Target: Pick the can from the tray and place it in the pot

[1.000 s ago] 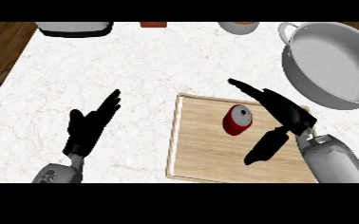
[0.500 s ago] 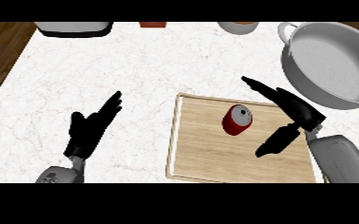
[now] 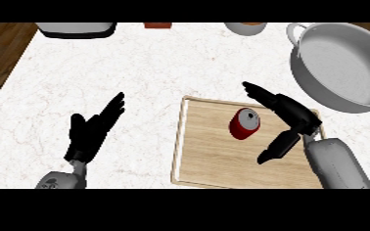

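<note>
A red can point(image 3: 244, 124) with a silver top stands upright on the wooden tray point(image 3: 209, 161) at the lower right. My right hand point(image 3: 295, 114) is open just right of the can, fingers stretched past its far side and thumb below it, not touching it. The large grey pot point(image 3: 339, 63) stands at the right edge, beyond the tray. My left hand point(image 3: 92, 132) rests open at the lower left, fingers up, away from the tray.
At the counter's back edge sit a dark grey appliance point(image 3: 75, 29), a small red item point(image 3: 157, 25) and a cup point(image 3: 245, 28). A wooden strip point(image 3: 13, 44) borders the white marble counter on the left.
My right hand has shifted slightly left, toward the can. The can and the left hand have stayed put.
</note>
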Motion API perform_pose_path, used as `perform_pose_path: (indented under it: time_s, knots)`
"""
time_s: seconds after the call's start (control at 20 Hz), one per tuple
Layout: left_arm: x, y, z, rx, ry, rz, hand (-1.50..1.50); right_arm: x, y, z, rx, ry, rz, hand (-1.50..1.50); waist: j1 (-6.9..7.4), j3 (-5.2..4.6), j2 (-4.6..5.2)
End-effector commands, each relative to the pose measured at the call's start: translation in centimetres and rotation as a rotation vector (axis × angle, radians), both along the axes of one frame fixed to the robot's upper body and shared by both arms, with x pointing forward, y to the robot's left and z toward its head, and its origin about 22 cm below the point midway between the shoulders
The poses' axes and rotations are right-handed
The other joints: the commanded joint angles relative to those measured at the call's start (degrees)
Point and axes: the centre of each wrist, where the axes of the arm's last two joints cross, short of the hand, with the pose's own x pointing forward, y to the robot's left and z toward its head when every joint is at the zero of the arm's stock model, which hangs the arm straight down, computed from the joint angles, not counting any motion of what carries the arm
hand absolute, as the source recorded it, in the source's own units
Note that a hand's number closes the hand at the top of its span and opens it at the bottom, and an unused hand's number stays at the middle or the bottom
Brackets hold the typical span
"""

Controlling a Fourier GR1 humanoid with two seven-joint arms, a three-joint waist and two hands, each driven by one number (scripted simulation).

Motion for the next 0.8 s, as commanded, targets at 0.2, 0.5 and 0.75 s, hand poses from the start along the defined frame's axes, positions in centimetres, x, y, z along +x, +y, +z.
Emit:
perform_pose_path:
  time_s: [0.2,0.5,0.75]
  knots:
    - [2.0,-0.1,0.2,0.000,0.002,0.003,0.00,0.8,1.8,-4.2,0.073,0.114,-0.006,-1.50,-0.04,-0.01,0.04]
    - [1.2,0.3,0.1,-0.008,-0.006,0.000,0.00,0.3,1.0,-7.4,0.089,0.104,0.009,1.50,0.03,0.00,0.04]
    - [0.8,-1.7,-0.1,0.000,-0.001,0.001,0.00,-0.3,2.1,-9.2,0.074,0.039,0.056,1.50,0.18,0.01,0.07]
